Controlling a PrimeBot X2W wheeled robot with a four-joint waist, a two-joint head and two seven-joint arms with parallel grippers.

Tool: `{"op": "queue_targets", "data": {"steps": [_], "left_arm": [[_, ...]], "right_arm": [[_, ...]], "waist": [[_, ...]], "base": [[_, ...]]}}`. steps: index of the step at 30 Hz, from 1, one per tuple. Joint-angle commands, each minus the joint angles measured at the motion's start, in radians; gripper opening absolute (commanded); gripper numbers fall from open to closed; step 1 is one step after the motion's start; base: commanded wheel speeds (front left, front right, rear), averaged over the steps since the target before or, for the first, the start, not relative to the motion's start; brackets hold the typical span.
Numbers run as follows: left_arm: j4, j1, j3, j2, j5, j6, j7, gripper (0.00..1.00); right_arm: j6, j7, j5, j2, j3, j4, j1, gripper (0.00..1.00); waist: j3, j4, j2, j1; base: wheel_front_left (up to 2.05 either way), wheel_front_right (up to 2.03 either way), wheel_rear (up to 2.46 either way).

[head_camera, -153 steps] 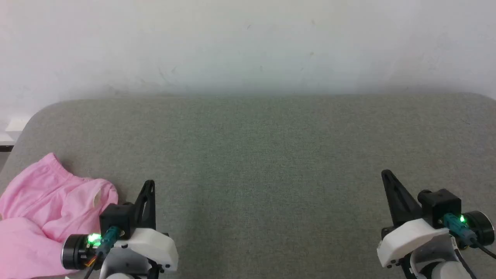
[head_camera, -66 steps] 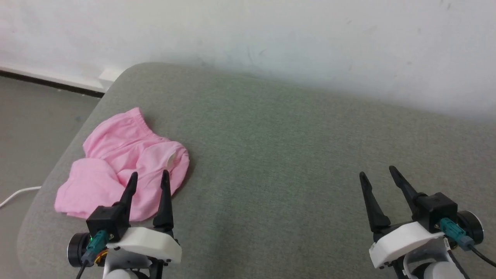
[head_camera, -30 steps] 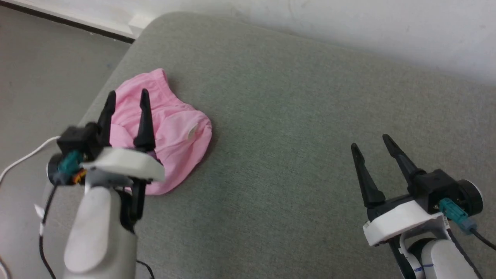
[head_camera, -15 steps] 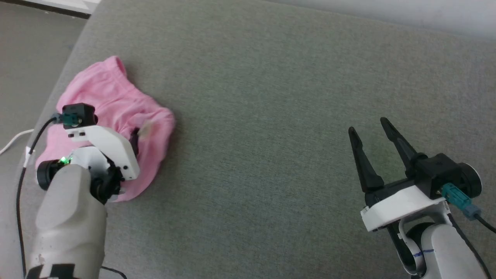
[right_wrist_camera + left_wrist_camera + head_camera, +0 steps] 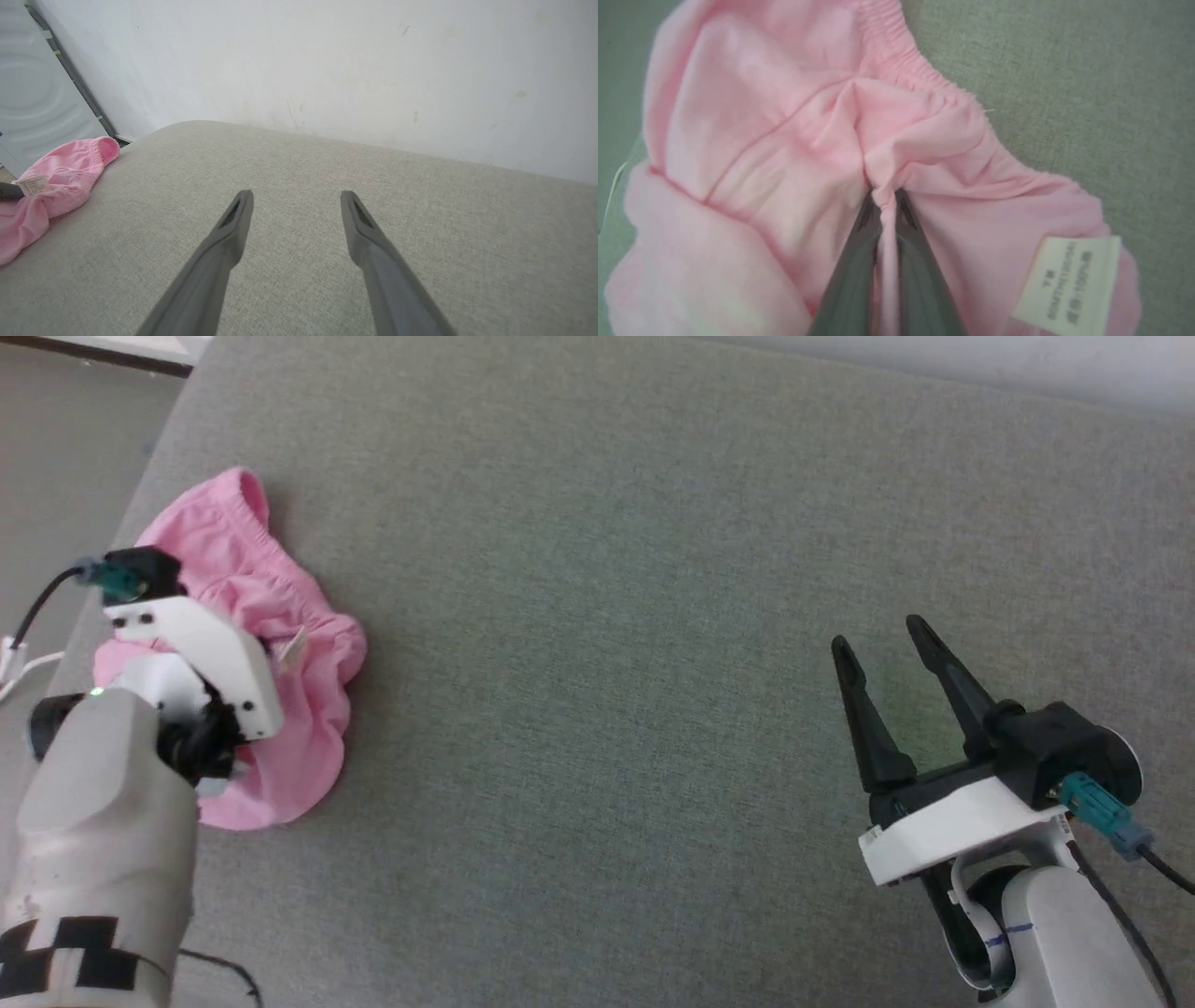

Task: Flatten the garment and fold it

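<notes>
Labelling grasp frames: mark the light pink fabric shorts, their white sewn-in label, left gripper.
pink shorts point(image 5: 317, 709): head view, bare fabric beside the wrist.
white label point(image 5: 1066, 280): left wrist view, its middle.
left gripper point(image 5: 887, 196): left wrist view, between pinching fingertips.

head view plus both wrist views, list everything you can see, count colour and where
garment: one, light pink, crumpled near the left edge of the padded surface
label: one, white with small print, sewn to the garment, near its edge
padded surface: one, grey-green fabric, under everything
wall: one, white with faint marks, behind the surface
floor: grey, beyond the surface's left edge
panel: one, pale grey, beside the wall, beyond the garment
left jaws: one pair, dark fingers, shut on a pinched fold of the garment
right jaws: one pair, dark fingers, open, over bare surface on the right, holding nothing
</notes>
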State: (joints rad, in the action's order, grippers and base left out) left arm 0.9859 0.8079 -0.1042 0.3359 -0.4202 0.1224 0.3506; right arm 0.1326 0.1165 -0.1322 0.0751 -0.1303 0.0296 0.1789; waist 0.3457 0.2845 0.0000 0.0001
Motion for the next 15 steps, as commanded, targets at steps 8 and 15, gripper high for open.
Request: {"op": "queue_targets", "data": {"steps": [8,15], "left_arm": [[-0.058,0.079,-0.017,0.045,0.070,-0.073,-0.261,0.00],[-0.200,0.134,-0.039,0.037,0.128,-0.127,-0.520,0.00]], "right_arm": [[-0.002,0.032,-0.005,-0.018,0.032,0.032,-0.030,1.00],[-0.002,0.049,-0.023,-0.024,0.074,0.040,-0.071,1.00]], "waist": [[-0.133,0.003,0.0000,-0.0001],[-0.232,-0.039,0.0000,-0.0001]], "base": [[0.00,0.00,0.00],[0.00,0.00,0.00]]}}
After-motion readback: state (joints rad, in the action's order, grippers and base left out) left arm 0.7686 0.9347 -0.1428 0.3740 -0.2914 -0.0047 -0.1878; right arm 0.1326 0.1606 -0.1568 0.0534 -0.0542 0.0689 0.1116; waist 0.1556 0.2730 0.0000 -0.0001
